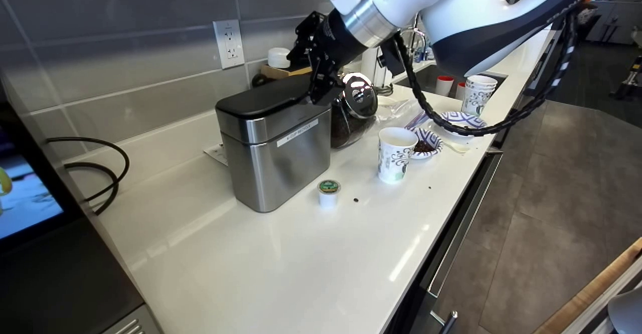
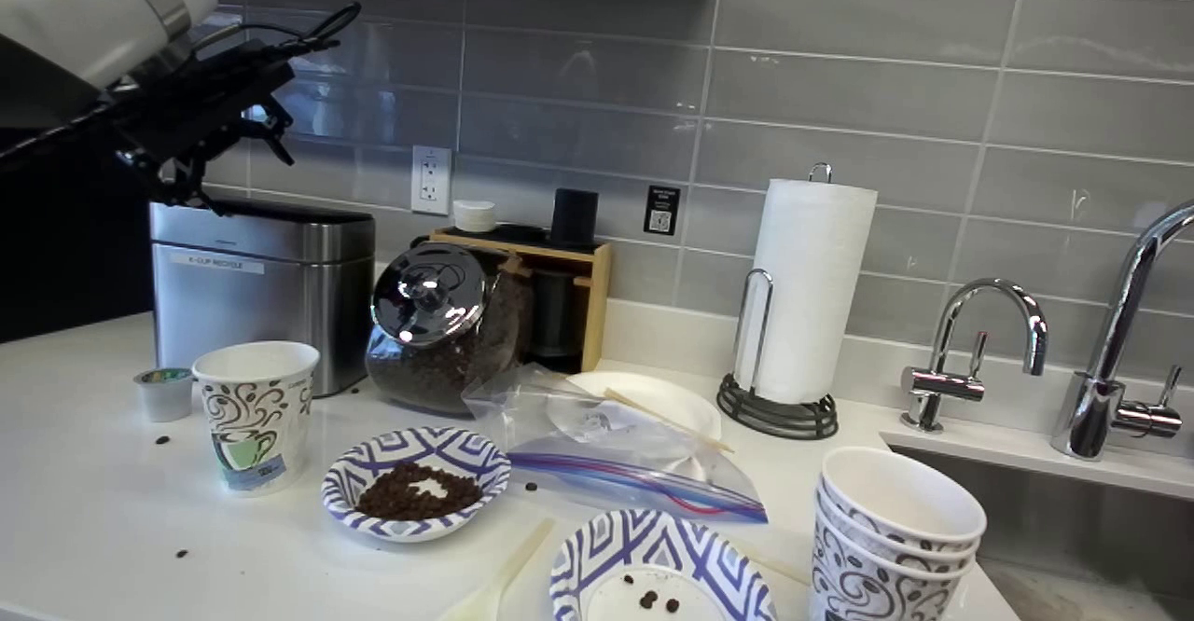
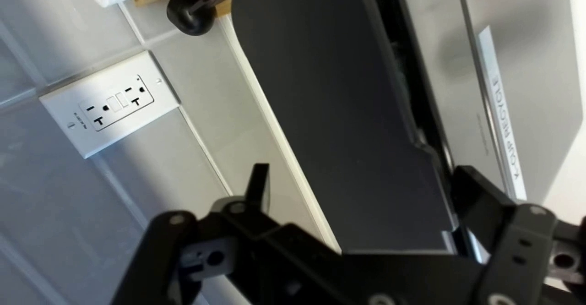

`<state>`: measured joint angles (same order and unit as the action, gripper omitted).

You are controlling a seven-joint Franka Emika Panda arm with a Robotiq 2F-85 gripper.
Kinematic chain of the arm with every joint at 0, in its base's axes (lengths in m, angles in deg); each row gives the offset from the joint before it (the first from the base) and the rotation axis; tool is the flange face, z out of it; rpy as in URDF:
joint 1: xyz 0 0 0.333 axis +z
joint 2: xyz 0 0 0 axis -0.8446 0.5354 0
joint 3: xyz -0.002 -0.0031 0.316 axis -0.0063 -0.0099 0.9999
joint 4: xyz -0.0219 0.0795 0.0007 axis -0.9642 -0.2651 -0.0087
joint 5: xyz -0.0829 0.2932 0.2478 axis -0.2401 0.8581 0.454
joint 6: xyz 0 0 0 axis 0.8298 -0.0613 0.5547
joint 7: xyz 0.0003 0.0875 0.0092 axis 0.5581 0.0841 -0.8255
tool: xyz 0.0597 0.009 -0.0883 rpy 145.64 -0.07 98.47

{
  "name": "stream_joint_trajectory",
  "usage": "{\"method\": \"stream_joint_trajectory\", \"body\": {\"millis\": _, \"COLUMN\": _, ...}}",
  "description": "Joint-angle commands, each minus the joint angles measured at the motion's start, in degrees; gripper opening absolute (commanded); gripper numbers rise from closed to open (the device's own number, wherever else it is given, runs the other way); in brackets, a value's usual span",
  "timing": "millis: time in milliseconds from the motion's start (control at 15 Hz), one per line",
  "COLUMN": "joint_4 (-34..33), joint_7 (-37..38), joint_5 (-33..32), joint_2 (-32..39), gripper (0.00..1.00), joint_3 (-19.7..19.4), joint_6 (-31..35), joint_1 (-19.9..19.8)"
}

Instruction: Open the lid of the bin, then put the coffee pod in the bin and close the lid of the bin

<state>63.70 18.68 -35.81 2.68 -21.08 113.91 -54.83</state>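
Note:
The brushed-steel bin (image 1: pixel 281 163) stands against the tiled wall, with a label on its front. Its dark lid (image 3: pixel 339 103) lies across the top, and the wrist view shows a narrow dark gap along the front edge. Whether the lid is slightly raised I cannot tell. Over the bin, my gripper (image 3: pixel 364 167) is open, its fingers wide apart with nothing between them. One fingertip (image 3: pixel 469 179) is at the lid's front edge; contact is unclear. On the counter in front of the bin, the white coffee pod (image 1: pixel 328 196) with its green top sits upright, away from the gripper.
A patterned paper cup (image 2: pixel 256 416) is close to the pod. A glass jar (image 2: pixel 438 341) of beans stands beside the bin, near a wooden rack (image 2: pixel 597 295). Further along are a bowl (image 2: pixel 415 528) of beans and a plastic bag (image 2: pixel 597 444). The wall outlet (image 3: pixel 112 103) is behind the bin.

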Motion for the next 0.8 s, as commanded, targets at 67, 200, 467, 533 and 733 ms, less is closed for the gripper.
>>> {"method": "stream_joint_trajectory", "body": {"millis": 67, "joint_4": -2.02, "joint_7": 3.59, "joint_5": -2.23, "joint_2": 0.06, "gripper": 1.00, "joint_3": -0.24, "joint_6": -0.39, "joint_1": 0.07}}
{"method": "stream_joint_trajectory", "body": {"millis": 200, "joint_4": -3.07, "joint_7": 5.37, "joint_5": -2.10, "joint_2": 0.56, "gripper": 1.00, "joint_3": -0.38, "joint_6": -0.69, "joint_1": 0.05}}
{"method": "stream_joint_trajectory", "body": {"millis": 467, "joint_4": -5.96, "joint_7": 10.46, "joint_5": -2.37, "joint_2": 1.10, "gripper": 1.00, "joint_3": -0.82, "joint_6": -1.00, "joint_1": 0.15}}
{"method": "stream_joint_trajectory", "body": {"millis": 533, "joint_4": -7.05, "joint_7": 12.07, "joint_5": -2.47, "joint_2": 1.55, "gripper": 1.00, "joint_3": -0.89, "joint_6": -1.14, "joint_1": 0.23}}
{"method": "stream_joint_trajectory", "body": {"millis": 733, "joint_4": -9.95, "joint_7": 14.90, "joint_5": -3.22, "joint_2": 3.55, "gripper": 1.00, "joint_3": -0.89, "joint_6": -0.59, "joint_1": 0.57}}
